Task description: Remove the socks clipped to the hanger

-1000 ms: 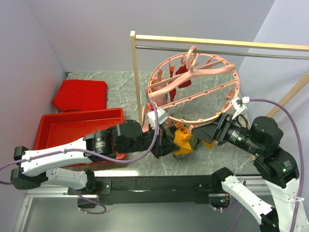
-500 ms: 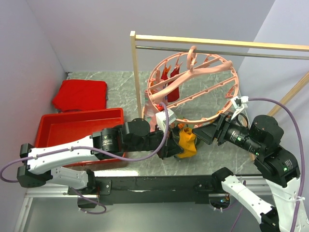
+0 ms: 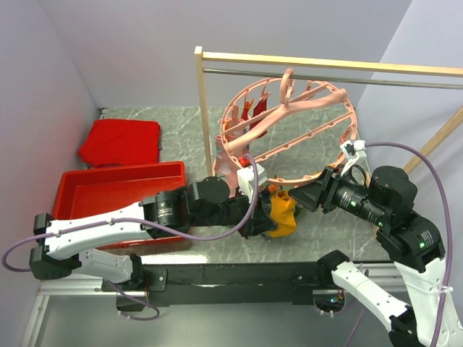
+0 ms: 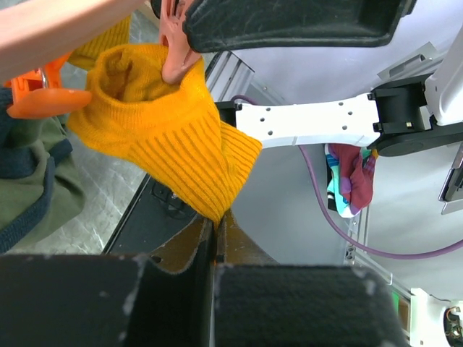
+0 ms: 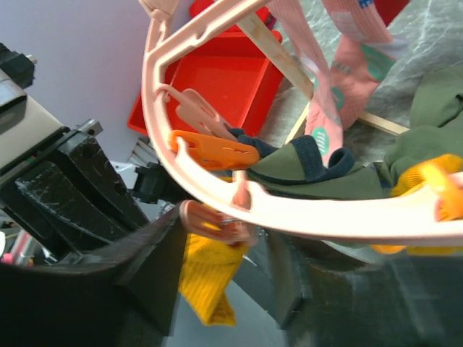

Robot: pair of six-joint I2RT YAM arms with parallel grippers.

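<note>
The salmon-pink hanger (image 3: 289,134) hangs tilted from the rail. A mustard yellow sock (image 3: 282,214) hangs from a pink clip (image 5: 213,220) on its near rim. My left gripper (image 3: 266,219) is shut on that sock's lower tip (image 4: 215,214); the sock's cuff (image 4: 137,108) is still in the clip. My right gripper (image 3: 309,196) straddles the same clip, one finger on each side, closing on it. A dark olive green sock (image 5: 325,172) and a pink sock with teal marks (image 5: 340,87) hang beside it. Red socks (image 3: 252,110) hang at the far rim.
A red bin (image 3: 79,189) stands at the left with a flat red lid (image 3: 119,141) behind it. The wooden rack's post (image 3: 205,116) stands just left of the hanger. Another pink and teal sock (image 4: 351,177) shows below the table's near edge.
My left gripper has stayed shut on the yellow sock's tip. The hanger has tipped and turned a little. The right gripper has stayed at the clip.
</note>
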